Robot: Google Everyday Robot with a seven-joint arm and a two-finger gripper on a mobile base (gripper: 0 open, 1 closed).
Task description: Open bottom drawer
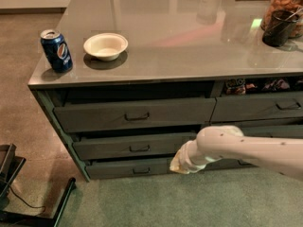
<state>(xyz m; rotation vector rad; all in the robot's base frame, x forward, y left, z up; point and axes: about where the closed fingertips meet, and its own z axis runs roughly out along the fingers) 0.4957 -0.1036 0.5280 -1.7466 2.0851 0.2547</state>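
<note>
The bottom drawer (118, 168) is the thin dark grey-green front at the foot of the left stack, with a small loop handle (141, 170) at its centre. It sits roughly flush with the drawers above. My white arm reaches in from the right at floor level. My gripper (174, 166) is at its leftmost end, just right of the handle, in front of the drawer's right part. The fingers show at the arm's tip.
Two taller drawers (135, 116) stack above it. A neighbouring stack (265, 109) stands to the right. On the counter are a blue Pepsi can (56, 50), a white bowl (105, 46) and a dark cup (279, 27). A black stand (28, 207) is on the floor at the left.
</note>
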